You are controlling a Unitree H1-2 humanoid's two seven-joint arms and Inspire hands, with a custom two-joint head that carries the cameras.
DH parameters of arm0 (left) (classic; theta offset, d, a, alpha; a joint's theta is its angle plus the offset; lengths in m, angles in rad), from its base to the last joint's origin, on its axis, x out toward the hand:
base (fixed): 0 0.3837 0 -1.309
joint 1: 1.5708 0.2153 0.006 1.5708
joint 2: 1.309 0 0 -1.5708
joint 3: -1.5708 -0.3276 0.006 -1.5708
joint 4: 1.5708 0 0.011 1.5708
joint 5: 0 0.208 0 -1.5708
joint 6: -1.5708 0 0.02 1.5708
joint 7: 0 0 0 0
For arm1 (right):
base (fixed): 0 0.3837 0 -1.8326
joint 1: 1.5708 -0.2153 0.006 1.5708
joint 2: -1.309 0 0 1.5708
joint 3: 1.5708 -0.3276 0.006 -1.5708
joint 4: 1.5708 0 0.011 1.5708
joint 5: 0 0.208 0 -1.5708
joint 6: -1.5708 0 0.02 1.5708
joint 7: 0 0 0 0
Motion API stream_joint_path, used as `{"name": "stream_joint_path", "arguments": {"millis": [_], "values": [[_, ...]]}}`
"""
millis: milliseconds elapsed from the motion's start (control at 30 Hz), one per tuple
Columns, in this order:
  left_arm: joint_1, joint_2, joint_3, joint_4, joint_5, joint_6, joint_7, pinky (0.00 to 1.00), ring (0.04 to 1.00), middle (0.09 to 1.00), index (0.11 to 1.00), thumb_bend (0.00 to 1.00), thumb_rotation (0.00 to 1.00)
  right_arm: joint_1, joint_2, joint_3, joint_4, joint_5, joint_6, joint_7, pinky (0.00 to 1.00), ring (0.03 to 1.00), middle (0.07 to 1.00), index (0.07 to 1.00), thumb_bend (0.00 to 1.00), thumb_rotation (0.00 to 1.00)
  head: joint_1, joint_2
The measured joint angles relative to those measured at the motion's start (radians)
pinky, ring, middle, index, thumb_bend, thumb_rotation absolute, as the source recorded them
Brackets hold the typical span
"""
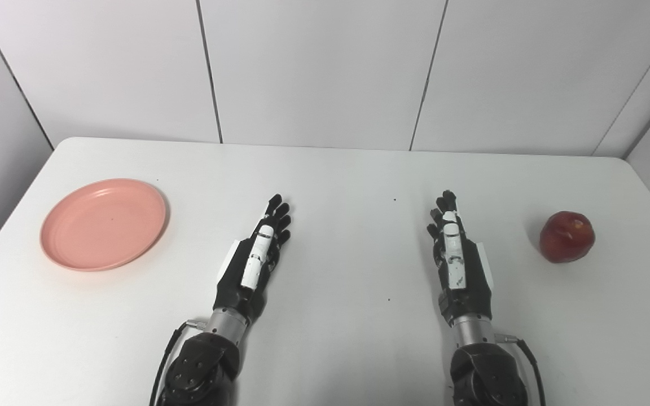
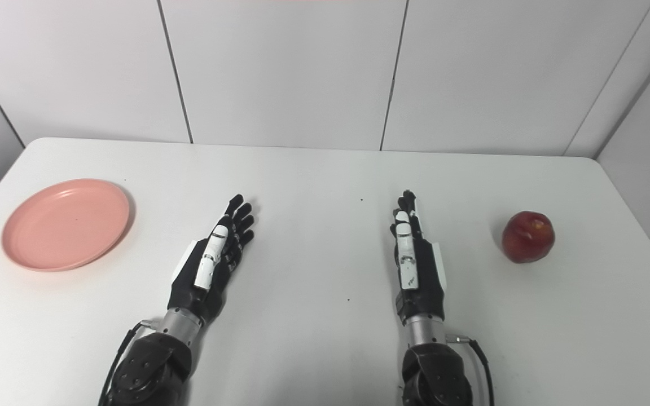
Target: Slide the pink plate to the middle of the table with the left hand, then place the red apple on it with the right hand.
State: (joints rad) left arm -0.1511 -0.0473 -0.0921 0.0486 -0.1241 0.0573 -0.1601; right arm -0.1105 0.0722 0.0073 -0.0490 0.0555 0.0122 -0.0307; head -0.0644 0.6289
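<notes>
Since neither step had begun, the round shallow pink plastic plate lay at the white surface's far left and the glossy red apple at its right. Between them, each nearer its own target, the left hand and right hand lay edge-up, fingers straight, side by side, holding nothing.

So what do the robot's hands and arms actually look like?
Both the left hand and right hand are black, with white segments along one digit and white side plates. Each has a silver metal wrist collar, then a dark rounded forearm casing with a thin black cable looping alongside.
</notes>
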Motion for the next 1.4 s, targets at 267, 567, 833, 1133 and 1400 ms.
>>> {"name": "stream_joint_path", "arguments": {"millis": [267,567,833,1133,1400], "values": [[0.001,-0.003,0.000,0.000,-0.001,0.000,0.000,1.00,1.000,1.000,1.000,0.41,1.00,0.000,0.000,-0.001,0.000,0.001,0.000,0.000,1.00,1.000,1.000,1.000,0.22,1.00,0.003,0.000],[0.001,-0.005,0.000,0.000,0.000,0.000,0.000,1.00,1.000,1.000,1.000,0.41,1.00,0.000,0.000,-0.001,0.000,0.002,0.000,0.000,1.00,1.000,1.000,1.000,0.23,1.00,0.038,-0.012],[0.004,-0.026,-0.013,0.002,0.023,-0.008,0.021,1.00,1.000,1.000,1.000,0.41,1.00,0.010,-0.020,-0.006,0.000,0.028,0.000,0.020,1.00,1.000,1.000,1.000,0.22,1.00,0.121,-0.044],[0.006,-0.056,-0.040,0.024,0.049,-0.036,0.035,1.00,1.000,1.000,1.000,0.40,1.00,0.031,-0.054,-0.012,0.006,0.031,-0.006,0.021,1.00,1.000,1.000,1.000,0.23,1.00,0.187,-0.081],[-0.001,-0.058,-0.041,0.040,0.058,-0.047,0.035,1.00,1.000,1.000,1.000,0.41,1.00,0.030,-0.057,-0.009,0.030,0.044,-0.018,0.041,1.00,1.000,1.000,1.000,0.22,1.00,0.190,-0.097]]}}
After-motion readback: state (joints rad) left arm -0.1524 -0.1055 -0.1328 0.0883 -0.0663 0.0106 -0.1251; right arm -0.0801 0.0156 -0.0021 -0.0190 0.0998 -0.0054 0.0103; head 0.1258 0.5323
